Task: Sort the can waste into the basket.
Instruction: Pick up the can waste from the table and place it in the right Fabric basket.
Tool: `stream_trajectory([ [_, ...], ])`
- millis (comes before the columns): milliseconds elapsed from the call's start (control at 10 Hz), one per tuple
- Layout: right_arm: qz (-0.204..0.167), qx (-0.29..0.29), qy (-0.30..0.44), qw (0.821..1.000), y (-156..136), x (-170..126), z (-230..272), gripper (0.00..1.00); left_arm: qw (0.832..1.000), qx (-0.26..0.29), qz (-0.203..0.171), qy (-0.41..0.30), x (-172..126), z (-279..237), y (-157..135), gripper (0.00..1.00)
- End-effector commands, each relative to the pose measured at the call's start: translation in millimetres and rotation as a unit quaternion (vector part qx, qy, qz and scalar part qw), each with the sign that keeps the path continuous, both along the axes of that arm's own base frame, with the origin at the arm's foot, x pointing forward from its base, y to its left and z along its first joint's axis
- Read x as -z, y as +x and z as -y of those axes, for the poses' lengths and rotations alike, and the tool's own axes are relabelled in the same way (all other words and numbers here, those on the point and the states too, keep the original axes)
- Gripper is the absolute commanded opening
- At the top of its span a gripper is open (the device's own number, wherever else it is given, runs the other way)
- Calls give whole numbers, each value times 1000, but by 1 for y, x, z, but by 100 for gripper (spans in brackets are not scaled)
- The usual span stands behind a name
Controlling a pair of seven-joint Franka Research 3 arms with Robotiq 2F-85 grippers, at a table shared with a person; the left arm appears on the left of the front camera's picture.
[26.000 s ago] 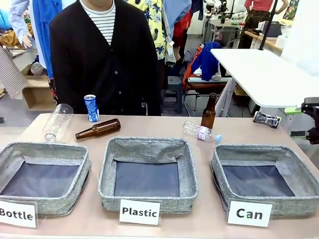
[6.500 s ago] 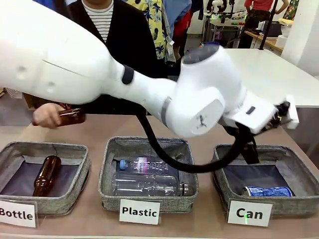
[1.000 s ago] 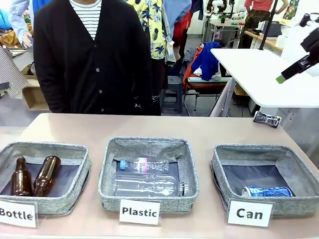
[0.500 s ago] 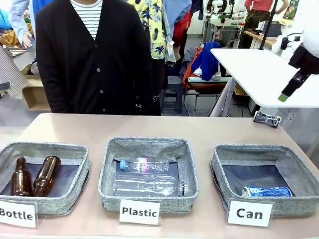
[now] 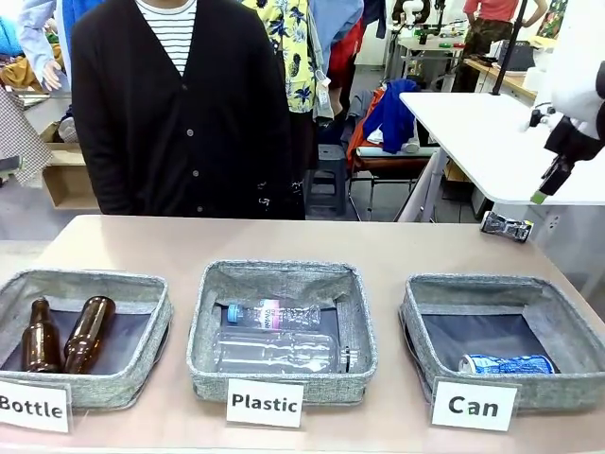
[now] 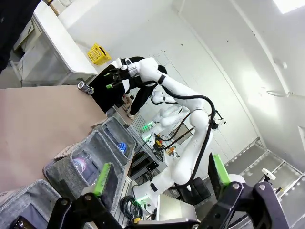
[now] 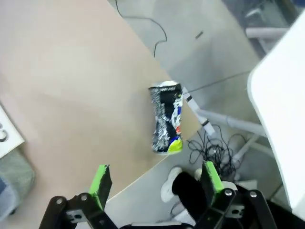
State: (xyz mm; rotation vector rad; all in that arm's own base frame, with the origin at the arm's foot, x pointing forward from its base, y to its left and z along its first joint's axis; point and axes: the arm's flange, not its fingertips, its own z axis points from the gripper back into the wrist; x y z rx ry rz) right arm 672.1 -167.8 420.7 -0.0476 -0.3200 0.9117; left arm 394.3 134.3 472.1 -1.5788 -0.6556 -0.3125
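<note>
A crushed silver-and-black can (image 5: 506, 226) lies on its side at the table's far right edge. High above it and a little to the right hangs my right gripper (image 5: 541, 194). In the right wrist view the same can (image 7: 166, 118) lies ahead of the open right gripper (image 7: 155, 180), whose green pads hold nothing. A blue can (image 5: 508, 364) lies in the front of the grey basket (image 5: 492, 285) carded "Can" (image 5: 473, 405). My left gripper (image 6: 159, 176) is open and empty, raised clear of the table.
The middle basket (image 5: 281, 274), carded "Plastic", holds clear bottles. Two brown bottles lie in the left basket (image 5: 85, 281), carded "Bottle". A person in a black cardigan (image 5: 180, 104) stands at the far side. The table edge (image 7: 157, 160) runs just past the crushed can.
My right gripper has come down at the far right toward the crushed can. Nothing on the table has moved.
</note>
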Motion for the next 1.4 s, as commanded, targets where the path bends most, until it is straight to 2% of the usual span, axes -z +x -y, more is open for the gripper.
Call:
stream_trajectory([
  [0, 13, -12, 13, 1000, 28, 22, 13, 100, 1000, 8, 0, 1, -3, -1, -3, 100],
  [100, -13, -16, 25, 999, 36, 43, 15, 100, 1000, 8, 0, 1, -3, -1, -3, 100],
  [400, -13, -18, 39, 999, 49, 72, 14, 100, 1000, 8, 0, 1, -3, -1, -3, 100],
  [600, -32, -21, 44, 998, 56, 91, 16, 100, 1000, 8, 0, 1, -3, -1, -3, 100],
  [800, -21, -15, 41, 999, 65, 97, 12, 100, 1000, 8, 0, 1, -3, -1, -3, 100],
  [1300, -51, 18, 58, 997, 76, 122, 16, 100, 1000, 8, 0, 1, -3, -1, -3, 100],
])
